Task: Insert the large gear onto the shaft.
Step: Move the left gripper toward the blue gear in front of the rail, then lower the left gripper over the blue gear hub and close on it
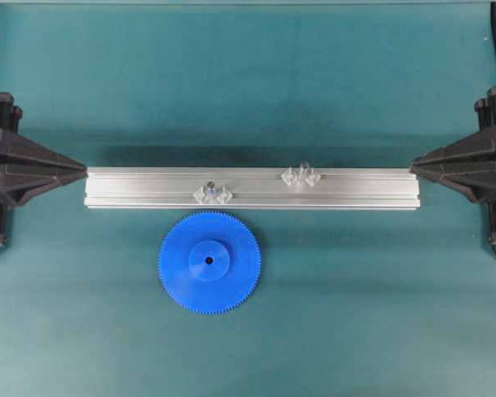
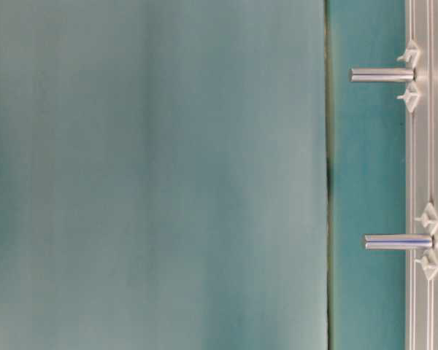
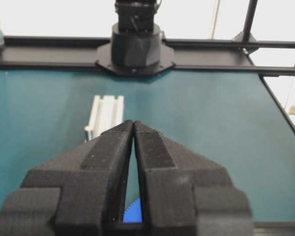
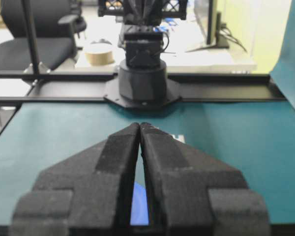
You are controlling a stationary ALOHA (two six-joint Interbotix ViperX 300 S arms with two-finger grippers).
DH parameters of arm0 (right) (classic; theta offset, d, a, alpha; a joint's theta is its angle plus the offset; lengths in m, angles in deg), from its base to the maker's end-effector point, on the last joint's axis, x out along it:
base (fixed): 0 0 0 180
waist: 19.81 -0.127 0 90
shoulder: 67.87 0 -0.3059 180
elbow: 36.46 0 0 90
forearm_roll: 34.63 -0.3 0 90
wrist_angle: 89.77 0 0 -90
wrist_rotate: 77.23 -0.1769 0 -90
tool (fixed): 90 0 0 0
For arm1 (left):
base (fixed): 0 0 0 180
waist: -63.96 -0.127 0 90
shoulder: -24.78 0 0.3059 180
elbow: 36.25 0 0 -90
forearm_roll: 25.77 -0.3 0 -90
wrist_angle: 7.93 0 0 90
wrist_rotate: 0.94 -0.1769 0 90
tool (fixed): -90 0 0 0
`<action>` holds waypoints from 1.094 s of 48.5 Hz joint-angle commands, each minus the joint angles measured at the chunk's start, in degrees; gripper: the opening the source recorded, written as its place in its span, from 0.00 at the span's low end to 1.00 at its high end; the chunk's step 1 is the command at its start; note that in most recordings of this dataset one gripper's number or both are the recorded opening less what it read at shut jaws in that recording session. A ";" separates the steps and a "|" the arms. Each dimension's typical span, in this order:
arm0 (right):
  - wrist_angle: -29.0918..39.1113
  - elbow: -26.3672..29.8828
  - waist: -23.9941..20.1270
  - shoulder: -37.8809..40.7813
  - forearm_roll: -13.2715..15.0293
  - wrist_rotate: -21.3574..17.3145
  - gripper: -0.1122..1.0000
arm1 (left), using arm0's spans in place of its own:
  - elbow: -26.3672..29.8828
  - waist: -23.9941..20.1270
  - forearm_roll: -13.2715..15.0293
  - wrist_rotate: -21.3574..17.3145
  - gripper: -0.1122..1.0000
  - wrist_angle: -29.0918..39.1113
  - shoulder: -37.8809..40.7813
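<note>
Currently the large gear [image 1: 209,262] lies flat on the surface [image 1: 380,314], hub up, just in front of the aluminium rail [image 1: 372,188], ungrasped. Bright blue plastic, fine teeth round the rim, raised round hub, small centre hole. Two pins stand upright on the rail on clear winged bases; the nearer shaft [image 1: 210,187] sits just behind the gear, the other pin [image 1: 302,168] further right. Smooth grey metal. Left end effector [image 1: 83,171] and right end effector [image 1: 413,168] both closed, empty, parked at the rail ends. Judgement: pinch by the hub or rim, keep the disc level, centre the hole squarely over the pin before lowering; tilt risks jamming.
</note>
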 commanded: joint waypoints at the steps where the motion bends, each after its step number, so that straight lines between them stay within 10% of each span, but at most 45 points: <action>1: 0.00 0.18 0.26 0.70 -0.09 0.35 0.25 | 4.75 1.41 -0.26 5.01 0.20 5.19 4.13; 8: 6.77 -0.97 0.44 0.35 -0.79 0.00 0.39 | 10.02 4.04 -1.05 13.36 0.11 14.77 11.16; 16: 18.90 0.62 2.90 0.44 -0.97 -0.09 0.36 | 13.89 4.57 -1.05 13.36 0.11 11.78 19.86; 53: 38.41 -0.88 5.89 1.14 -1.23 -0.44 0.39 | 31.90 5.80 -1.05 -1.41 0.11 32.08 45.44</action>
